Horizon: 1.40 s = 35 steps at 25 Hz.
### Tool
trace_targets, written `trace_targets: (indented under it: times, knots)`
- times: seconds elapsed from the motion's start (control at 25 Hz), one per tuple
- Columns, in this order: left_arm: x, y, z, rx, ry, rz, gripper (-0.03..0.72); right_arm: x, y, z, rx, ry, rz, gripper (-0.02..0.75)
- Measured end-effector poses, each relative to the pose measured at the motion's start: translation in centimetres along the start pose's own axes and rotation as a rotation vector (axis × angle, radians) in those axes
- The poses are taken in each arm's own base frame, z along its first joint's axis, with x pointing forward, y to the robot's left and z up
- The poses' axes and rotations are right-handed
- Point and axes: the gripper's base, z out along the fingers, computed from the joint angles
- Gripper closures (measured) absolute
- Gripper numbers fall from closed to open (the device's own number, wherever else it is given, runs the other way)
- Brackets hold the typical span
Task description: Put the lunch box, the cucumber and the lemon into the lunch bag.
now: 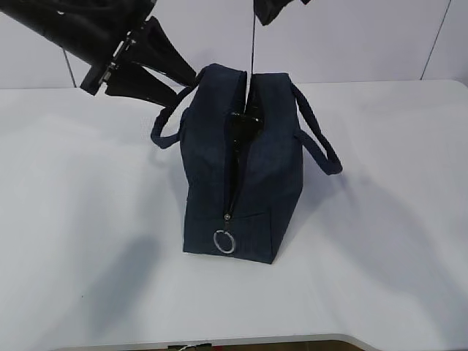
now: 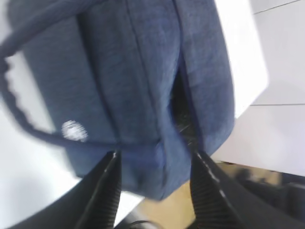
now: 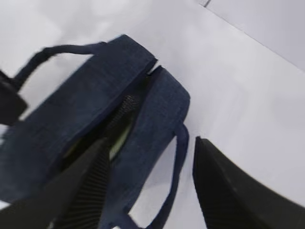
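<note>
Standing upright on the white bench [image 1: 80, 219], the lunch bag [image 1: 212, 190] with its zipper slit gaping along the top and the ring pull [image 1: 224, 242] hanging low at the near end

Hovering above and to the left of the bag, the left hand [image 1: 157, 69] with fingers spread apart and holding nothing; in the left wrist view the same hand [image 2: 155, 191] straddling the bag's end from above without touching it

Showing only at the top edge of the exterior view, the right hand [image 1: 281, 7]; in the right wrist view that hand [image 3: 150, 186] with fingers wide apart and empty, looking down on the opening

Glimpsing something pale yellow-green inside the slit in the right wrist view, possibly the lunch box lid or the lemon, too blurred to tell; no cucumber, lemon or lunch box lying anywhere on the bench, so judging all three likely inside already

Judging the packing nearly finished, with both arms clear of the fabric

Advising, for doing this step well: lifting straight up and away, keeping fingers clear of the handle loops [image 1: 318, 139], avoiding any snag that could tip the bag
</note>
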Motion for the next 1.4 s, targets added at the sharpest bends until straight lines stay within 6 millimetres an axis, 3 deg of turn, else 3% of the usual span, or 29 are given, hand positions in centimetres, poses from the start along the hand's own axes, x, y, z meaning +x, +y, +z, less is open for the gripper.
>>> trace_targets:
  times: [0.2, 0.4, 0.56, 0.8, 1.0, 1.28, 1.4]
  knots:
    - [0.4, -0.4, -0.8, -0.050, -0.006, 0.042, 0.341, 0.4, -0.4, -4.3, -0.098, -0.081, 0.059, 0.287]
    - [1.6, -1.9, -3.7, -0.199, -0.028, 0.132, 0.358, 1.9, -1.1, -8.1, -0.133, -0.139, 0.087, 0.287]
    - [2.7, -3.0, -6.0, -0.320, -0.059, 0.182, 0.386, 3.9, -1.6, -10.0, -0.139, -0.142, 0.090, 0.286]
    - [4.2, -5.3, -8.7, -0.361, -0.123, 0.231, 0.391, 8.7, -1.6, -10.6, -0.133, -0.088, 0.070, 0.286]
    - [5.9, -7.5, -10.9, -0.360, -0.179, 0.279, 0.393, 12.4, -1.5, -11.4, -0.137, -0.256, 0.069, 0.286]
    - [8.1, -9.9, -13.2, -0.354, -0.245, 0.341, 0.431, 16.6, -0.4, -9.6, -0.156, -0.426, 0.057, 0.286]
    - [9.3, -10.6, -13.4, -0.345, -0.245, 0.366, 0.441, 18.0, 0.4, -7.9, -0.168, -0.473, 0.049, 0.286]
